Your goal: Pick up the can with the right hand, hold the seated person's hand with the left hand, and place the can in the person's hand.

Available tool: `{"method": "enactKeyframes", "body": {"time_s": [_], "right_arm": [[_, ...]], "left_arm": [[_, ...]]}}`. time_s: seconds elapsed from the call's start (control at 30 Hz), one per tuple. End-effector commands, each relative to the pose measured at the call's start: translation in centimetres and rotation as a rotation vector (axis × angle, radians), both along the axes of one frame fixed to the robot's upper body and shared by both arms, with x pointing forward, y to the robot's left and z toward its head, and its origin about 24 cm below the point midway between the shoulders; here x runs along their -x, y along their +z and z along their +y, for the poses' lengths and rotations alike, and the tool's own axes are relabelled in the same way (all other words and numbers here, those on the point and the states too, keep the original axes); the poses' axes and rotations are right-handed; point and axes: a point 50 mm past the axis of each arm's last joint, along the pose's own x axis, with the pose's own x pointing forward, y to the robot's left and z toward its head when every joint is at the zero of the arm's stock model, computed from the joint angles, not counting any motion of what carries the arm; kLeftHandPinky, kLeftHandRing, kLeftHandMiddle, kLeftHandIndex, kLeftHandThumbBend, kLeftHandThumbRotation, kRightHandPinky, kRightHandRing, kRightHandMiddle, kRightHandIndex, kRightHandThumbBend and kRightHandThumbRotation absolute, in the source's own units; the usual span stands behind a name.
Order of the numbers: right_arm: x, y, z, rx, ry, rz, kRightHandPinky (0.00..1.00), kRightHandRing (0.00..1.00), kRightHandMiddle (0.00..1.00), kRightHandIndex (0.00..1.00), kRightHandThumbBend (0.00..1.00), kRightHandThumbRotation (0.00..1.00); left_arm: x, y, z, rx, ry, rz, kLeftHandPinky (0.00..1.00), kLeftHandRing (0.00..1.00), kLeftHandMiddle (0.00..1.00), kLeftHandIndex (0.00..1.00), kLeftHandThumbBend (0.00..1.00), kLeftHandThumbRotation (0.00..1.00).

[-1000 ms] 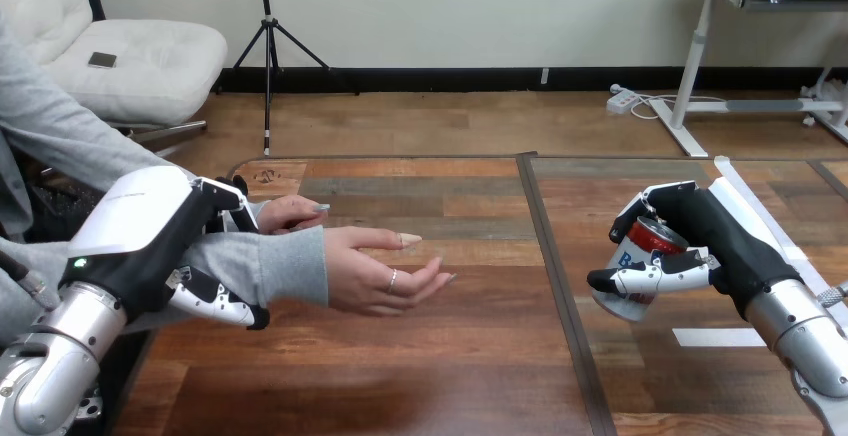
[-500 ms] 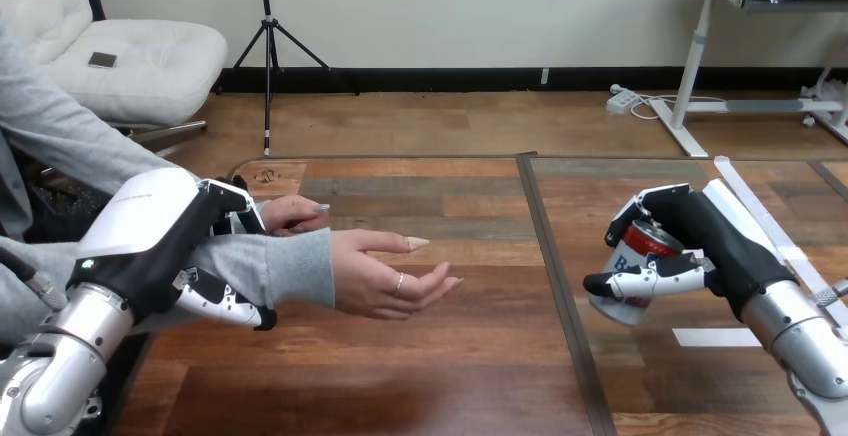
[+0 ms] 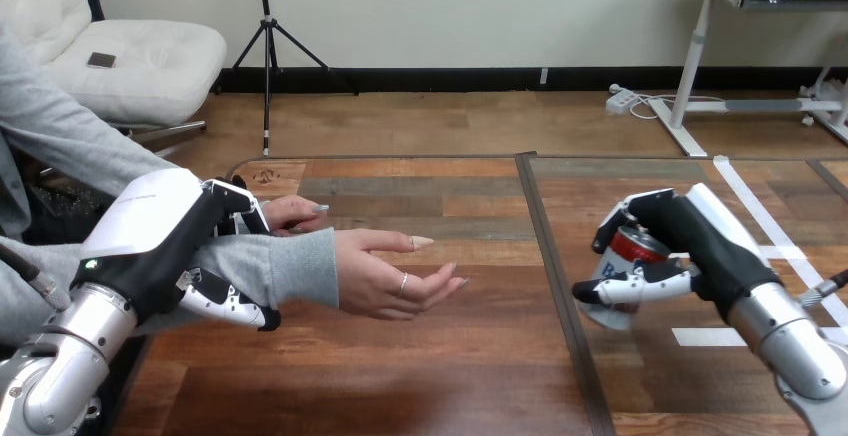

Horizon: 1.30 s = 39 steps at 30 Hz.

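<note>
My right hand point(image 3: 700, 241) is shut on a red, white and blue can point(image 3: 622, 274), held tilted above the table's right half. At the left, my left hand point(image 3: 165, 246) wraps the person's grey-sleeved forearm point(image 3: 270, 266), thumb below and fingers over the top. The person's hand point(image 3: 395, 276) reaches out past it, palm up and open, over the table's middle left. A wide gap separates the can from that palm. The person's other hand point(image 3: 290, 213) rests on the table behind the sleeve.
The wooden table point(image 3: 470, 376) has a dark seam point(image 3: 560, 296) running front to back between the palm and the can. White tape strips point(image 3: 715, 336) lie on the surface at the right.
My right hand has carried the can a little leftward toward the person's palm. My left hand and the held forearm have shifted slightly right.
</note>
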Motion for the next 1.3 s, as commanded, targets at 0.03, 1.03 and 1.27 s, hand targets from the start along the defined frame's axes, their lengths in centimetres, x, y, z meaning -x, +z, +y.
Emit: {"method": "enactKeyframes", "body": {"time_s": [0.03, 1.03, 1.27], "right_arm": [[-3.1, 4.8, 2.2, -0.011, 0.057, -0.192, 0.34, 0.37, 0.41, 0.42, 0.83, 0.00], [-4.8, 5.0, 5.8, -0.004, 0.144, -0.194, 0.33, 0.35, 0.40, 0.42, 0.83, 0.00], [-5.1, 5.1, 6.8, -0.021, 0.172, -0.197, 0.28, 0.29, 0.36, 0.42, 0.82, 0.00]], "left_arm": [[-1.8, 4.0, -1.2, 0.041, -0.053, -0.169, 0.10, 0.14, 0.21, 0.41, 0.88, 0.00], [-1.5, 3.8, -1.0, 0.041, -0.040, -0.162, 0.10, 0.14, 0.22, 0.42, 0.89, 0.00], [-1.5, 3.9, -1.0, 0.049, -0.040, -0.167, 0.10, 0.15, 0.22, 0.41, 0.89, 0.00]]}}
